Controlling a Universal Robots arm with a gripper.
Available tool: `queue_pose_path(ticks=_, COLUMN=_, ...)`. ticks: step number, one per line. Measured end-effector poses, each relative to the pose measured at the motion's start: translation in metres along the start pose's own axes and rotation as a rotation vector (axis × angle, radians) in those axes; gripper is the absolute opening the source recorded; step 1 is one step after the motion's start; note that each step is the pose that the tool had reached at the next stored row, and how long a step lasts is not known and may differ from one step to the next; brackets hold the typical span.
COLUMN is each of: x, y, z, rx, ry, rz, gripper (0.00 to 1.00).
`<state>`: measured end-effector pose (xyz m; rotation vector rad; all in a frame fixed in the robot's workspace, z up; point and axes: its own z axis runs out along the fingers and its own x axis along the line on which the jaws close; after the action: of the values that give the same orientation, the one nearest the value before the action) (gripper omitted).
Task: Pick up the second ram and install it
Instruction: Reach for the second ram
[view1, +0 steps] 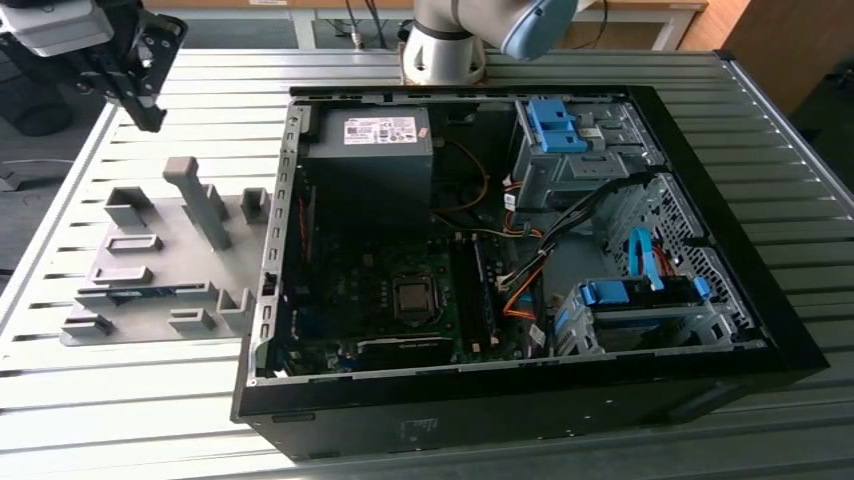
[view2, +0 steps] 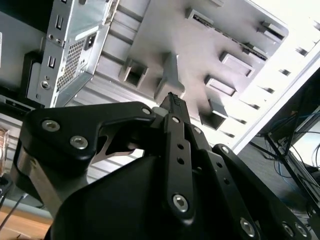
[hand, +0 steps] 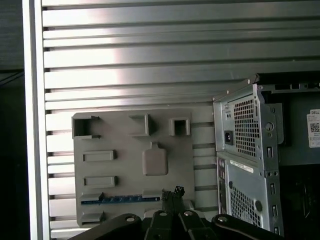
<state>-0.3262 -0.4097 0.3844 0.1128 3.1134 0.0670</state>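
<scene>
Hangs high over the table (view1: 134, 420) at the exterior view's upper left, jaws apparently pinched together on nothing, though hard to confirm from the wrist views' angle. Touches no part of the scene and stands well apart from the grey holder (view1: 174, 255), a moulded tray lying flat on the table, just beside the open computer case (view1: 534, 420) on the exterior view's left. In a long slot along one edge of that holder, the second ram (hand: 120, 199): a thin blue stick, flat, not yet lifted, among the holder's other pockets and posts. Looks down on it in the first wrist view, black linkages (hand: 125, 225) in the foreground and the fingertips (hand: 177, 191) near the stick's end in the picture, yet clearly above it. Inside the case, a power supply (view1: 367, 135) toward the far side, a motherboard (view1: 347, 300) nearer the camera with a processor socket (view1: 414, 297) and long dark memory slots (view1: 475, 285) alongside, plus bright blue drive clips (view1: 554, 125) and a blue flat cable (view1: 643, 255) toward the exterior view's right. Behind the case, the arm's base (view1: 447, 50) at the table's far edge.
</scene>
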Motion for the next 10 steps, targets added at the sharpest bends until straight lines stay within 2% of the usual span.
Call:
queue_pose_path(ticks=8, x=0.0018, y=-0.0001, z=-0.0001, rx=0.0000, ry=0.0000, rz=0.000, gripper=0.11)
queue_pose_path(ticks=10, x=0.0097, y=-0.0007, z=-0.0002, rx=0.0000, ry=-0.0001, rz=0.000, gripper=0.11)
